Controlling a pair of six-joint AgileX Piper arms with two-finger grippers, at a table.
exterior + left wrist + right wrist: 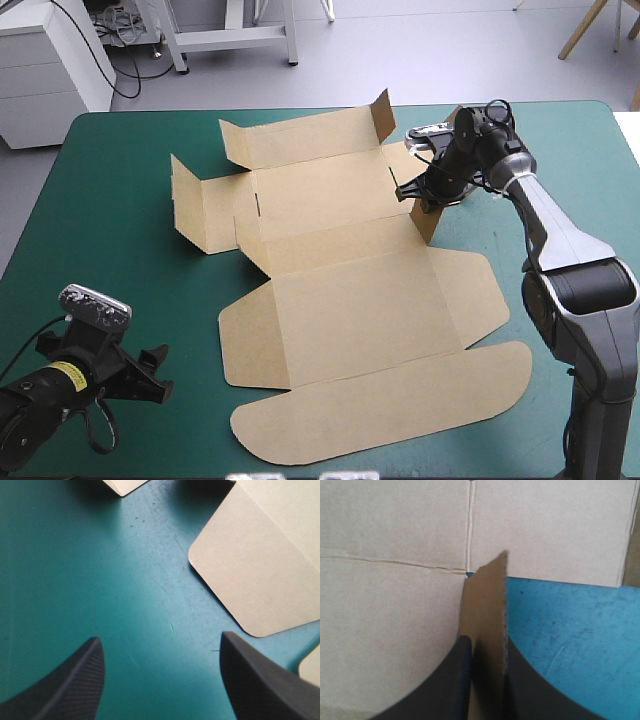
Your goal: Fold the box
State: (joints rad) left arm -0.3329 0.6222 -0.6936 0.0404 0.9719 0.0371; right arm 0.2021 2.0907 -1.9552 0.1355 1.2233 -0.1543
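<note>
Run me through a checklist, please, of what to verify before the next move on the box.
1. Grip: the right end effector is shut on the side flap of the box: ok.
2. Side flap raised off the teal-green cover: ok.
3. Left end effector open, holding nothing: ok.
4. Left end effector apart from the board; a rounded flap lies ahead of it, untouched: ok.
5. Far wall raised: ok. Whether it is tucked: cannot tell.
6. Nearest panel lying flat on the cover: ok.
</note>
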